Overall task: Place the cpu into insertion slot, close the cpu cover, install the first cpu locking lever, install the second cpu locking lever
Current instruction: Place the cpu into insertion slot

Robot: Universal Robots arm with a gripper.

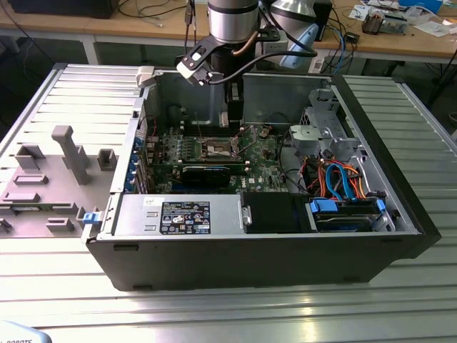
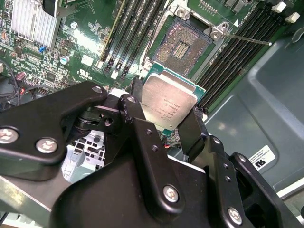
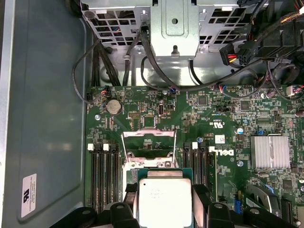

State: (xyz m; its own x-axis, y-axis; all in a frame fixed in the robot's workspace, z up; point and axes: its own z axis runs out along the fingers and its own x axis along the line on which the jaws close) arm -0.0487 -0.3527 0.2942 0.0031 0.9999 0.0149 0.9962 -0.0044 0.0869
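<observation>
The gripper (image 2: 166, 114) is closed on the cpu (image 2: 168, 99). Its black fingers (image 2: 136, 97) clamp opposite edges, presumably to keep the contact side clear. In the exterior view the tool hangs at upper centre inside the open computer case (image 1: 400, 207), just above the insertion slot (image 1: 220, 148) on the green board (image 1: 268, 168). The cpu cover (image 3: 148, 133) appears swung up, exposing the socket; the cpu is not yet seated

A robotics or electronics lab: an open black metal computer case (image 1: 250, 261) sits on a ribbed aluminium worktable (image 1: 214, 314), with cable-strewn wooden benches (image 1: 407, 44) behind.
</observation>
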